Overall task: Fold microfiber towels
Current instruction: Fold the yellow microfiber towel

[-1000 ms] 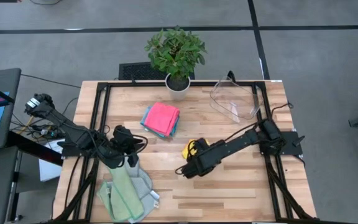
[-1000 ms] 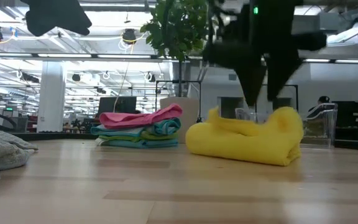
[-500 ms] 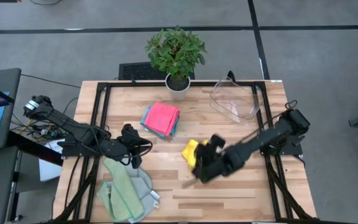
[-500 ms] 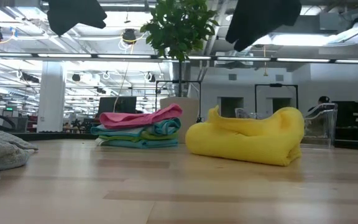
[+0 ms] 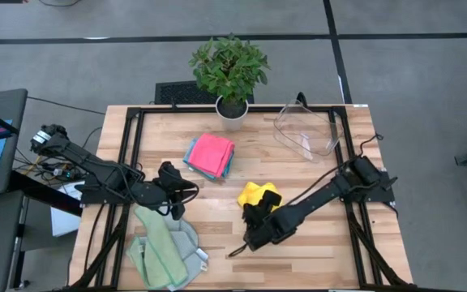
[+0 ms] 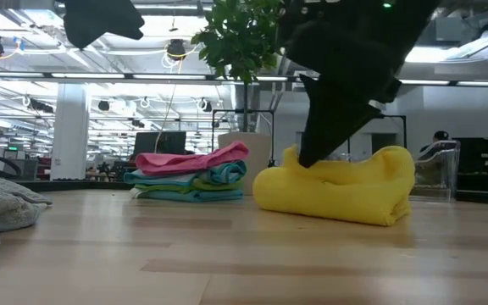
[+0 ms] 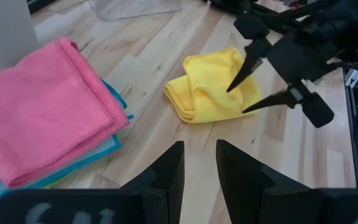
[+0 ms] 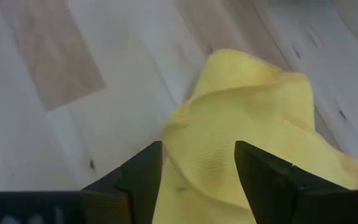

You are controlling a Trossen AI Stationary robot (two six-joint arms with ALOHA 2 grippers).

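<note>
Hovering over a crumpled yellow towel (image 5: 259, 194), the right gripper (image 7: 248, 89) stood spread and empty.
Its fingers pointed down at the towel's near edge; the towel lay mid-table, just beyond; the left gripper (image 7: 197, 167), slightly parted, waited farther off.

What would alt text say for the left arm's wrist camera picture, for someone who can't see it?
The right gripper, jaws open, hangs just above a rumpled yellow towel on the wooden table. Beside it sits a stack of folded towels, pink on top. The left gripper frames the view, holding nothing.
</note>
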